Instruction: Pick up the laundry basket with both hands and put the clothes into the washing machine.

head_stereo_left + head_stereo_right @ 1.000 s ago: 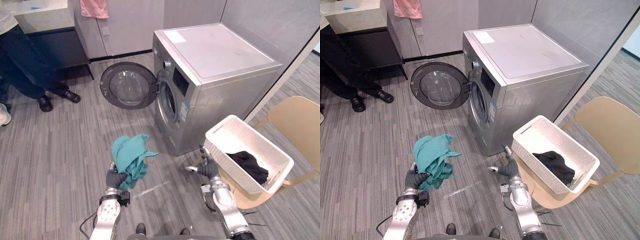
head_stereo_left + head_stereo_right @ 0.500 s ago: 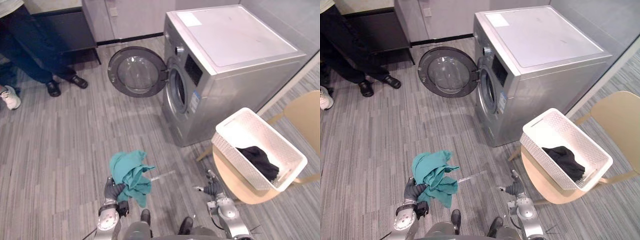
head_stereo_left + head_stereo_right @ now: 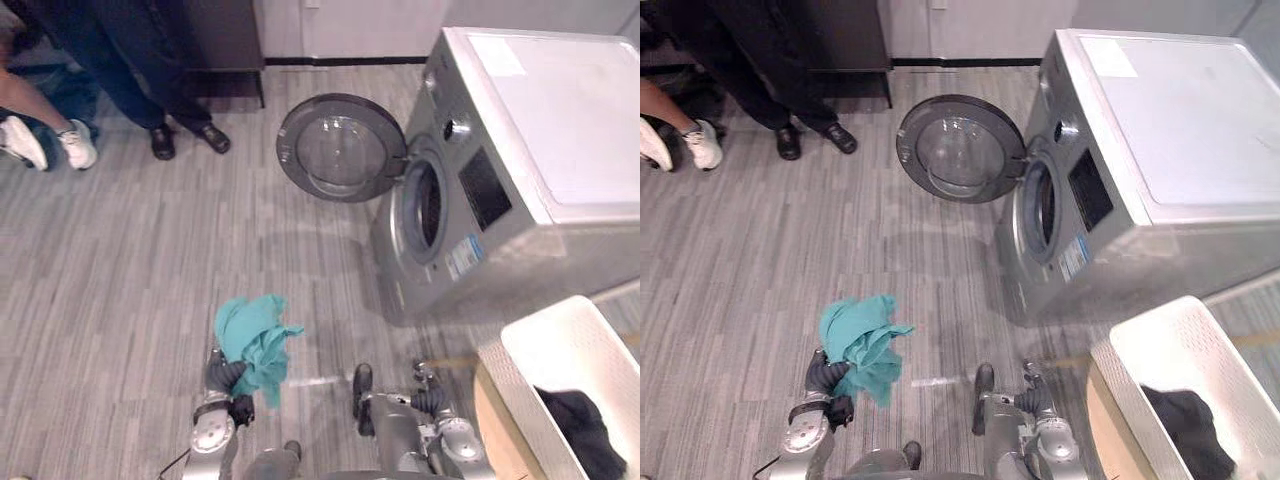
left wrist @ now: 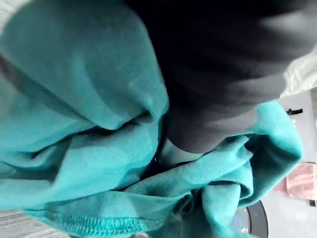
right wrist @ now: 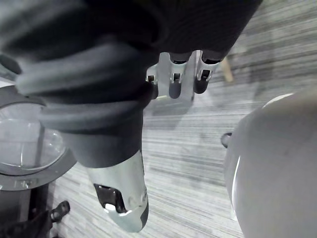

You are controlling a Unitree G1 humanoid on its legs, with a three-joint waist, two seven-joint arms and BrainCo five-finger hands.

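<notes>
Left hand point(image 3: 222, 377), low in the frame left of centre, has its fingers curled round a bunch of teal cloth point(image 3: 255, 338), which stands up out of the fist clear of the floor point(image 3: 150, 260). In the left wrist view the cloth wraps close about the hand. The right hand point(image 3: 432, 400), at the bottom right of centre, holds nothing; its fingers point(image 5: 174, 82) hang loose and straight in the right wrist view.

Since a second ago the whole picture has swung, so the camera has moved, not the furniture. The washing machine point(image 3: 520, 150) now fills the upper right, its round door point(image 3: 340, 148) thrown open toward top centre and the dark drum mouth point(image 3: 426, 205) facing left. The white basket point(image 3: 515, 395) is cut off by the lower right corner, a black garment point(image 3: 585, 432) lying in it, on the tan chair point(image 3: 1096, 425). The cloth has stayed in the left hand's grip throughout. My reading is that the robot is lining up on the drum to load the teal cloth, with the black garment left for after.

Bare floor lies between the cloth and the drum mouth. The open door's rim stands near that line on its upper side. People's legs point(image 3: 140, 50) stand at the upper left, well apart.
</notes>
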